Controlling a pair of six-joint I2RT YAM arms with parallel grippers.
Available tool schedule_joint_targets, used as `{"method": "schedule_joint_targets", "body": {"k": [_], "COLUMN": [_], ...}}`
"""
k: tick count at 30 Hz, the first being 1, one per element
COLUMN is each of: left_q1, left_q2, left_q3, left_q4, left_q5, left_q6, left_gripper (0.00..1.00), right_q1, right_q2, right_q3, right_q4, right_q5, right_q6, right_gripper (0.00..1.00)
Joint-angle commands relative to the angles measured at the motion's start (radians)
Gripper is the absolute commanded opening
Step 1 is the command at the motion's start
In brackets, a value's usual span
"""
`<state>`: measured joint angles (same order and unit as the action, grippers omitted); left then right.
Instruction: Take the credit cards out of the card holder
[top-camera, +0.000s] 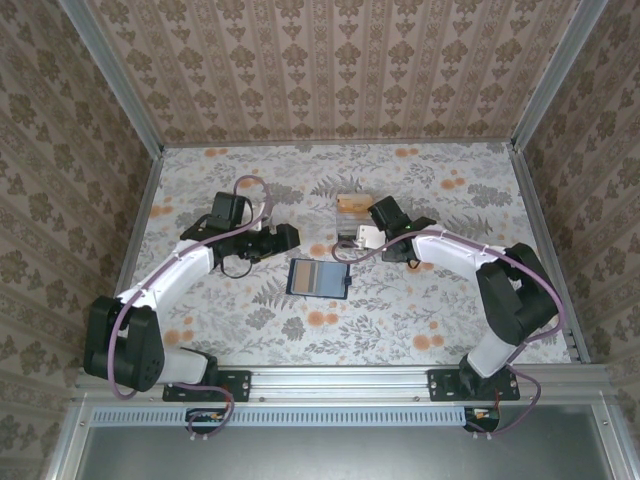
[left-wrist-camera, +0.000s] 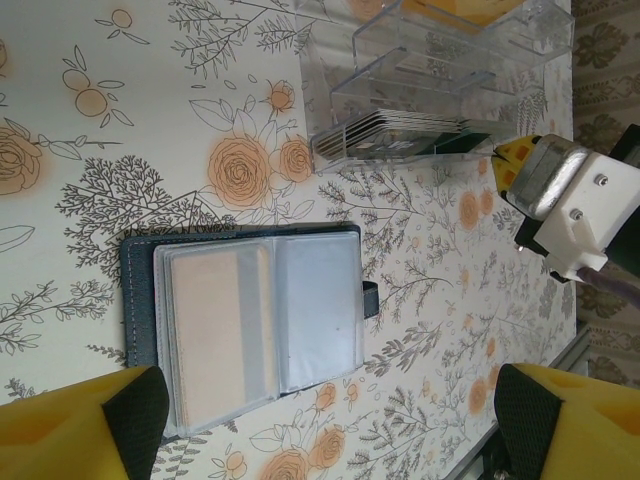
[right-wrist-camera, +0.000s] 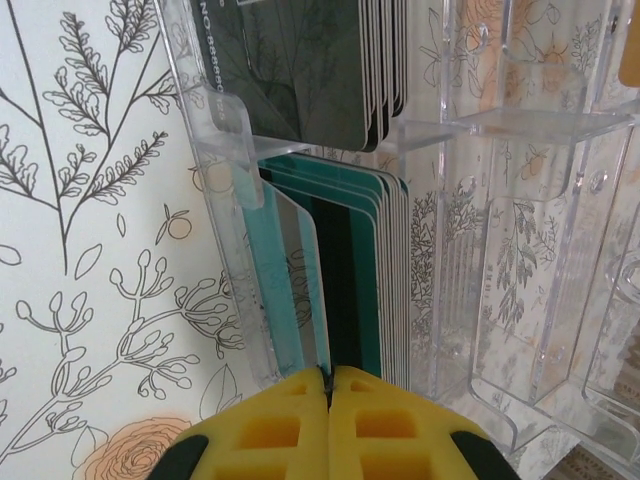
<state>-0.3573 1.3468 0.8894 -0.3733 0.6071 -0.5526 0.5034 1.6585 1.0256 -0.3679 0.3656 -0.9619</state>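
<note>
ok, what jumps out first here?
The open card holder lies mid-table with a peach card in its pocket. Beyond it is the clear box, packed with stacked cards, where the right hand appears to pinch a teal card at its edge.

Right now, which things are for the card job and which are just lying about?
For the job: open card holder; peach card in its pocket; teal card pinched by the right gripper; clear box of stacked cards; open left gripper.
Just lying about: orange thing in the box's far slot; floral table cover.
</note>
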Motion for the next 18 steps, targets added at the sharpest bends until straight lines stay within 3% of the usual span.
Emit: {"method": "schedule_joint_targets", "body": {"k": [1,2,6,18], "left_q1": [0.011,0.012,0.014,0.017], "left_q2": [-0.011,-0.009,-0.009,0.000], "left_q3": [-0.011,-0.011,-0.011,-0.018], "left_q4": [-0.007,-0.007,-0.005,0.008], "left_q5": [0.020,0.020,0.022,0.030], "left_q6": [0.003,0.003,0.003,-0.001], "left_gripper": [0.88,0.89,0.88,0.89], "right_q1": [-0.006,-0.006,-0.006,-0.020], "right_q2": [0.023,0.024,0.027,0.038], "right_q3": [0.023,0.024,0.025,0.034], "right_q4": [0.015,0.016,0.021,0.090], "right_q5": [-0.011,-0.011,-0.001,0.070], "right_q6": [0.032,0.034,0.040,0.052], "right_gripper": [0.09,0.17,0.29,0.33]}}
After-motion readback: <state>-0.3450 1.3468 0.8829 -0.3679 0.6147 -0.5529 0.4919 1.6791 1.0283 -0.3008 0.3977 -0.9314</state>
